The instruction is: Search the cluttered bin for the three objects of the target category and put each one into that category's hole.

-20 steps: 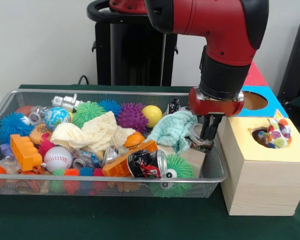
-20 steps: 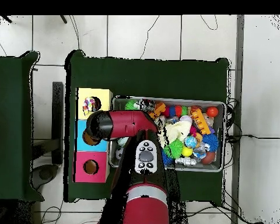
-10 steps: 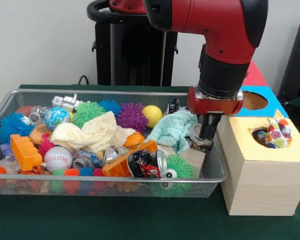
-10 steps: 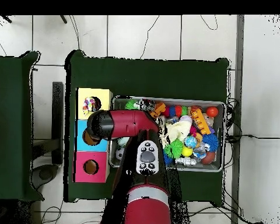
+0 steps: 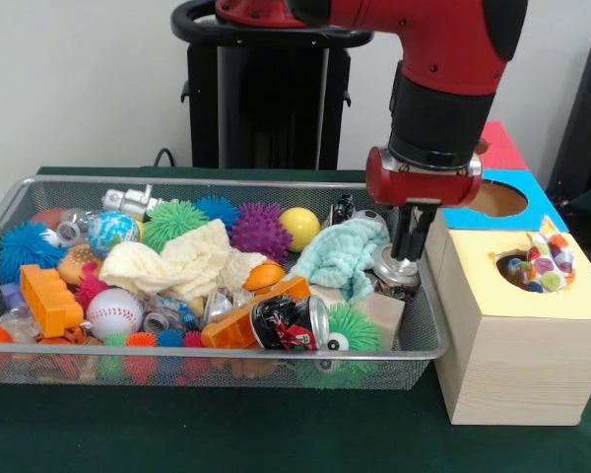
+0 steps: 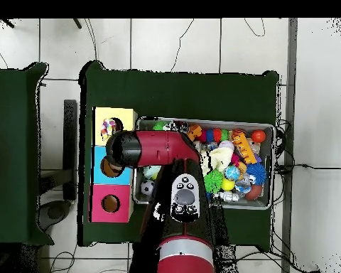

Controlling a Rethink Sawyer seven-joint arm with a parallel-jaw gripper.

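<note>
The wire mesh bin (image 5: 227, 183) is full of toys and also shows in the overhead view (image 6: 273, 165). My gripper (image 5: 407, 258) hangs over the bin's right end, just above a silver metal piece (image 5: 386, 266) beside the mint-green cloth (image 5: 340, 254). Its jaws stand close together with nothing between them. Confetti-patterned cloth (image 5: 540, 264) fills the round hole of the yellow-topped box (image 5: 492, 301), which stands right of the bin. It also shows in the overhead view (image 6: 111, 128). No confetti cloth shows among the bin's clutter. In the overhead view my arm hides the gripper.
A cream cloth (image 5: 182, 261), spiky balls, a baseball (image 5: 113, 311), a crushed can (image 5: 291, 322) and an orange brick (image 5: 49, 299) crowd the bin. The blue-topped box (image 5: 537, 205) and the red-topped box (image 5: 502, 148) stand behind the yellow one.
My gripper has risen a little and shifted slightly left over the bin's right end. The clutter and the cloth in the hole have not moved.
</note>
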